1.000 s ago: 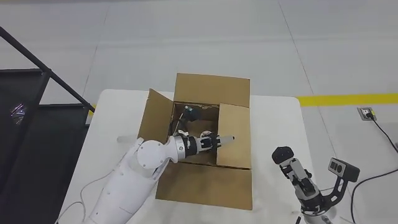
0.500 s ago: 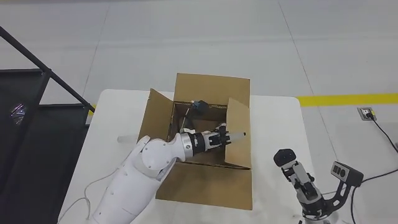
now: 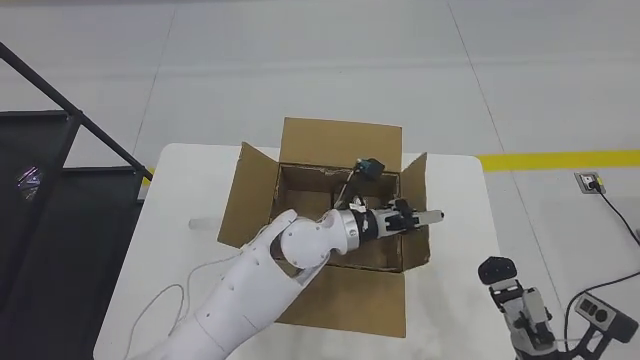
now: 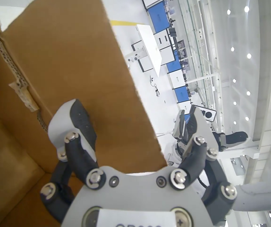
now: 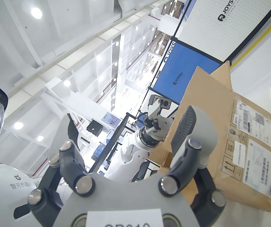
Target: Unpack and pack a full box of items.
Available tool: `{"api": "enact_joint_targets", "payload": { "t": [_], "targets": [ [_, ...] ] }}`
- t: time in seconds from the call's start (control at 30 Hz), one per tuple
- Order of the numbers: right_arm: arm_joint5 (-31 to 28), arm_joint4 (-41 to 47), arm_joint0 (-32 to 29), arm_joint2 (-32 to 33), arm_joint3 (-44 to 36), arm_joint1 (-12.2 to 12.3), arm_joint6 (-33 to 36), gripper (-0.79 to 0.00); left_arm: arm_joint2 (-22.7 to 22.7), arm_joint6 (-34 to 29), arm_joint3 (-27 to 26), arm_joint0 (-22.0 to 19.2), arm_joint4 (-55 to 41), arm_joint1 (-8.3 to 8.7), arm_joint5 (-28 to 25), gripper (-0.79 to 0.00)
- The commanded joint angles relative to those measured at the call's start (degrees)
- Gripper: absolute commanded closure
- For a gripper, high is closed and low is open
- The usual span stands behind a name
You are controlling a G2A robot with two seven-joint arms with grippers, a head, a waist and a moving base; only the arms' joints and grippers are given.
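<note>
Cardboard box (image 3: pixel 340 145) sat on the table (image 3: pixel 190 190) from above, left gripper (image 3: pixel 425 217) at its right flap (image 3: pixel 418 245). Left wrist: jaws spread astride the flap's edge. Right wrist: right gripper (image 5: pixel 130 119) gaped empty, well apart. Opening flaps, seemingly; next, press it outward.

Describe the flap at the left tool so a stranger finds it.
On the white table sits an open cardboard box. The flap is on its right-arm side. Alone among the flaps, its edge lies inside the open left tool.
</note>
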Motion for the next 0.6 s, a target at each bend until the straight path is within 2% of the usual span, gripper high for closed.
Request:
{"api": "enact_joint_targets", "payload": {
  "t": [0.0, 0.27, 0.57],
  "targets": [
    [-0.7, 1.6, -1.1, 0.7, 0.6, 0.0, -0.7, -0.785, 2.1, 0.4, 3.0, -1.8, -0.2, -1.38, 0.3, -0.785],
    [-0.9, 3.8, -2.3, 1.9, 1.9, 0.0, -2.7, -0.785, 6.6, 0.2, 12.0, -6.7, -1.7, -5.97, 2.0, -0.785],
    [-0.9, 3.8, -2.3, 1.9, 1.9, 0.0, -2.7, -0.785, 7.7, -0.6, 18.3, -9.1, -2.2, -9.11, 1.9, -0.785]
  ]
}}
